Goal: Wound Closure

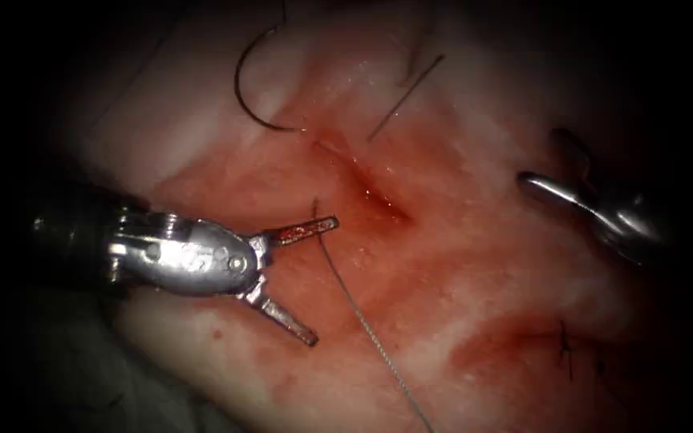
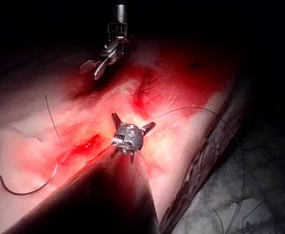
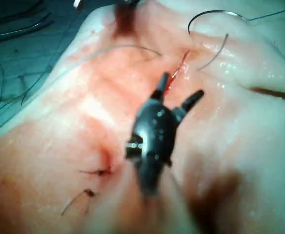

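The tissue point(image 1: 459, 265) has a red cut point(image 1: 370, 188) at its middle. The curved needle point(image 1: 240, 84) lies free on the tissue left of the cut. Its lower end meets the tissue at the cut's upper end; I cannot tell whether it is in. The needle point(image 2: 30, 191) point(image 3: 206, 13) is held by neither tool. My left tool point(image 1: 322, 281) point(image 2: 132, 122) stands open left of the cut and holds nothing. The thread point(image 1: 362, 321) runs from beside its upper jaw towards the front edge. My right tool point(image 1: 547, 172) point(image 3: 181, 87) is open on the right and holds nothing.
A short loose thread end point(image 1: 403, 100) lies right of the needle. An earlier stitch with dark cut ends point(image 1: 565, 346) sits at the lower right. Red fluid point(image 1: 411, 240) wets the tissue around the cut. Loose thread point(image 2: 240, 161) hangs over the tissue's edge.
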Action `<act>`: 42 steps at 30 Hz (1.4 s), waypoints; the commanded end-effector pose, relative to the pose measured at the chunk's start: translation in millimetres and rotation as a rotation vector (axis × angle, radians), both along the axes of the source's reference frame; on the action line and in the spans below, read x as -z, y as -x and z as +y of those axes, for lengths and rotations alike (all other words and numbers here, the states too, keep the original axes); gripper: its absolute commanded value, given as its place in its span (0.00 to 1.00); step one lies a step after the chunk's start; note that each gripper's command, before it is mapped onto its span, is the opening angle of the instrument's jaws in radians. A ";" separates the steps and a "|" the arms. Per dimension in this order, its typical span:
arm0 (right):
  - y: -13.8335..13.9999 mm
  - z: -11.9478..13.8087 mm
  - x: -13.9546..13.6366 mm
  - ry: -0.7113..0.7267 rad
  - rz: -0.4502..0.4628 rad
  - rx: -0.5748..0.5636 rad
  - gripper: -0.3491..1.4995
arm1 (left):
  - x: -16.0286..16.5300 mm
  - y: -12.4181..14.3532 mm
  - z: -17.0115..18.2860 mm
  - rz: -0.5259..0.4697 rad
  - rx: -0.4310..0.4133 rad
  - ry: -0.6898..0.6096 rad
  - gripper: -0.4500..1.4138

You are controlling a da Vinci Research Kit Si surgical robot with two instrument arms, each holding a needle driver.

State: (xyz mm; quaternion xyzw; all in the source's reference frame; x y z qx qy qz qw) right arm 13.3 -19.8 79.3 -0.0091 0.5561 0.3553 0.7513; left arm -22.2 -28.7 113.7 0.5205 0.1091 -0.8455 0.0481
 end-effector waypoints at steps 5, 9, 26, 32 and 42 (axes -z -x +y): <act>-0.6 -0.6 -0.9 0.000 -0.001 0.003 0.89 | 0.4 1.6 -3.5 0.081 -0.080 0.159 0.70; -0.6 -0.7 -1.3 0.002 -0.003 0.005 0.89 | 0.4 3.0 -5.2 0.119 -0.112 0.243 0.65; -1.1 -0.9 -2.0 -0.001 -0.008 0.007 0.88 | -3.6 7.9 -9.1 0.280 -0.167 0.394 0.61; -1.5 -0.9 -2.1 -0.005 -0.004 0.007 0.88 | -4.2 9.5 -9.2 0.297 -0.158 0.397 0.60; -1.8 -1.1 -2.5 -0.011 0.005 0.008 0.88 | -5.3 11.9 -9.8 0.307 -0.146 0.394 0.46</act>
